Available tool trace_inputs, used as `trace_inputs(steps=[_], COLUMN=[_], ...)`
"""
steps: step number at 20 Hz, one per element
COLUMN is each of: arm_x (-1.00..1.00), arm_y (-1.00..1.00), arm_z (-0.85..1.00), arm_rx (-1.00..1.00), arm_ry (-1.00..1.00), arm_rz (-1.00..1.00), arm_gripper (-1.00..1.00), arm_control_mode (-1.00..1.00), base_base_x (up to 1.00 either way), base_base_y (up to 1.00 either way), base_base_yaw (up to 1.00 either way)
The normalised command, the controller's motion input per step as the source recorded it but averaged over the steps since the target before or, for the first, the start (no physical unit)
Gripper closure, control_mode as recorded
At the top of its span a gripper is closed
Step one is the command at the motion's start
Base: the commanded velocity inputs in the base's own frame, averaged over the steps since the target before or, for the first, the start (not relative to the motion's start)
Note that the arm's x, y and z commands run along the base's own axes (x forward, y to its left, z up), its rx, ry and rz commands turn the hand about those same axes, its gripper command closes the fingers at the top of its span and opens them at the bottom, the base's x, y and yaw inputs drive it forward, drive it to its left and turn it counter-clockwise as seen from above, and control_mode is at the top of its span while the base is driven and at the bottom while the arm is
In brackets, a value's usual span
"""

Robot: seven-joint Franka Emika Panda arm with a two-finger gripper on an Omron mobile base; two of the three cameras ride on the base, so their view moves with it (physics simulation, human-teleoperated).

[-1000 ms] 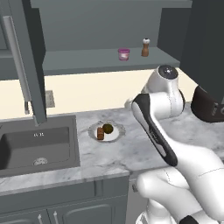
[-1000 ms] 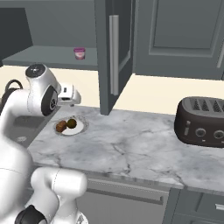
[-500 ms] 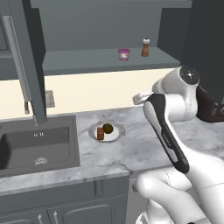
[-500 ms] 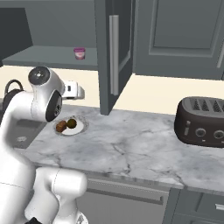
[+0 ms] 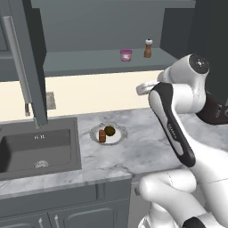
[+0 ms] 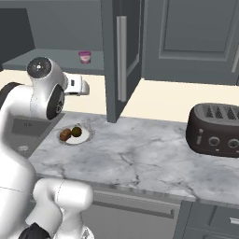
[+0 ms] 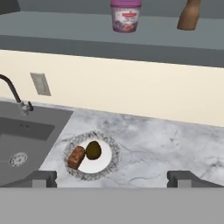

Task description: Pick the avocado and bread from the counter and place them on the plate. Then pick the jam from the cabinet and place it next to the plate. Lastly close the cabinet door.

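Observation:
The white plate (image 7: 112, 162) lies on the marble counter (image 7: 175, 144) beside the sink, with the reddish-brown bread (image 7: 76, 157) and the dark avocado (image 7: 93, 150) on it side by side. From the left base the same plate (image 5: 116, 138) shows the bread (image 5: 102, 136) and the avocado (image 5: 109, 130). On the open cabinet's shelf (image 5: 89, 62) stands the pink jam (image 7: 125, 16), also seen as the jam (image 5: 126, 55) and the jam (image 6: 84, 57). My gripper (image 7: 113, 179) hangs open and empty above the counter, right of the plate and below the shelf; the hand (image 5: 143, 88) faces the back wall.
A brown pepper mill (image 7: 190, 15) stands right of the jam. The dark sink (image 5: 35, 147) and its faucet (image 7: 13, 92) lie left of the plate. One open cabinet door (image 5: 26, 58) juts out at the left, the other door (image 6: 119, 56) at the right. A toaster (image 6: 217, 130) sits far right.
The arm has drawn up and back, lifting the hand away from the plate toward shelf height. The gripper stays open and empty. Bread and avocado rest unmoved on the plate.

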Motion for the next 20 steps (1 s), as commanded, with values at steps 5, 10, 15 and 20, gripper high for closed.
trace_inputs(steps=[5, 10, 15, 20], arm_x=[0.0, 0.0, 0.1, 0.25], arm_y=[0.0, 0.0, 0.01, 0.07], arm_z=[0.33, 0.3, 0.21, 0.04], arm_rx=[0.0, 0.0, 0.0, 0.0], arm_ry=[-0.01, 0.0, 0.0, 0.0], arm_rz=[0.0, 0.0, -0.05, -0.1], arm_gripper=[-1.0, -1.0, -1.0, -1.0], arm_control_mode=[-1.0, -1.0, -1.0, -1.0], base_base_x=[0.0, 0.0, 0.0, 0.0], base_base_y=[0.0, 0.0, 0.0, 0.0], base_base_yaw=[0.0, 0.0, 0.0, 0.0])
